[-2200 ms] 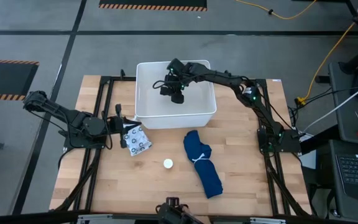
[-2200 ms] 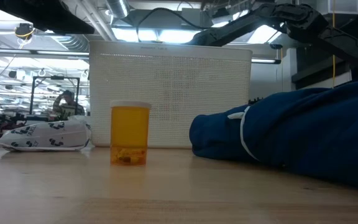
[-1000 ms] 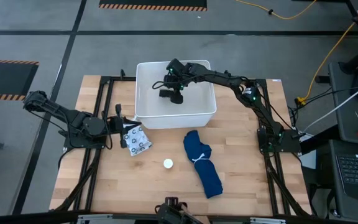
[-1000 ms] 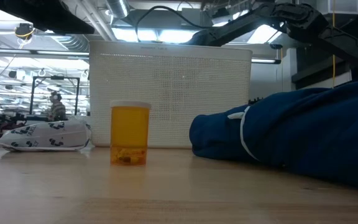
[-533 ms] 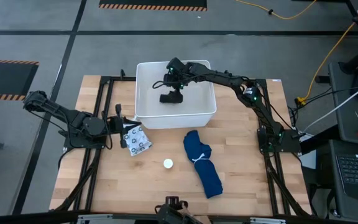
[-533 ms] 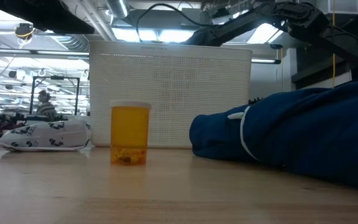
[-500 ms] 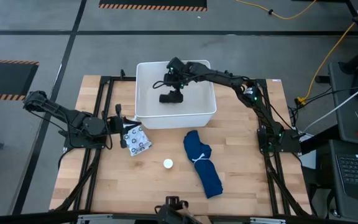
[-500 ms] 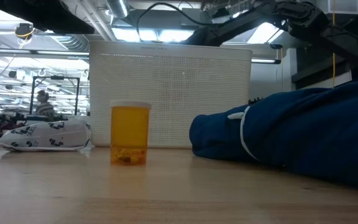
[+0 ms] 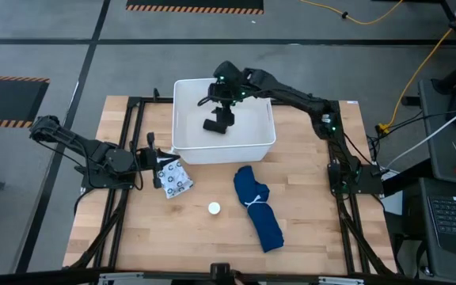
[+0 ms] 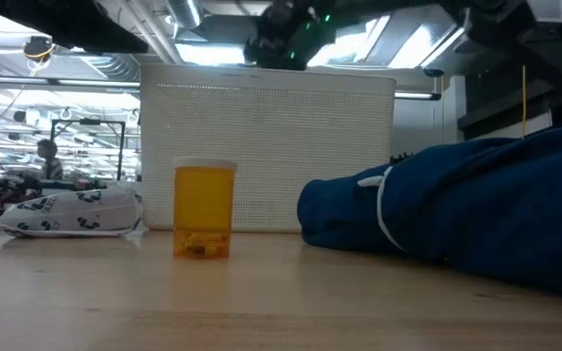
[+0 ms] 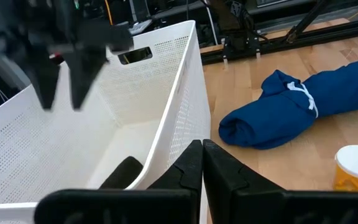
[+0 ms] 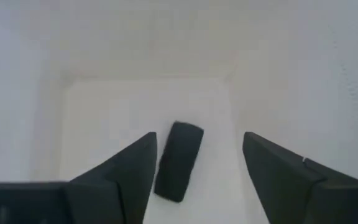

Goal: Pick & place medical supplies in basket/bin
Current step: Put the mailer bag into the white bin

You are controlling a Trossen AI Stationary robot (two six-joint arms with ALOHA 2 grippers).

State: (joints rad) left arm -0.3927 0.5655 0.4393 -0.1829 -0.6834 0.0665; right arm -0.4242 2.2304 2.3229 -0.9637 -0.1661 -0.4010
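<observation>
Right gripper [image 12: 194, 171]: fingers spread wide and empty, hanging above the inside of the bin [image 9: 184, 142]. Directly beneath them a small dark block [image 12: 179, 160] lies flat and free on the bin floor.

Left gripper [image 11: 202, 163]: fingers pressed together, holding nothing, parked well above the tabletop's left edge, just beside the packet [image 9: 173, 177] and near the bin's outer wall.

Supplies still on the tabletop [image 9: 315, 229], all in front of the bin: the packet at left; a small vial [image 10: 204, 210] with amber body and white cap, standing upright near the middle; the blue cloth bundle [image 9: 258, 206] at right, lying aslant with a white band about its waist.

Handling, by judgement. The bundle looks soft and will sag at both ends; take it across the banded waist, where the folds are tightest. The vial looks light, stiff and smooth, so it tips or slips easily; close on the body below the cap. The packet looks plump and puffed up, standing well off the table; pinch a raised edge or corner.
</observation>
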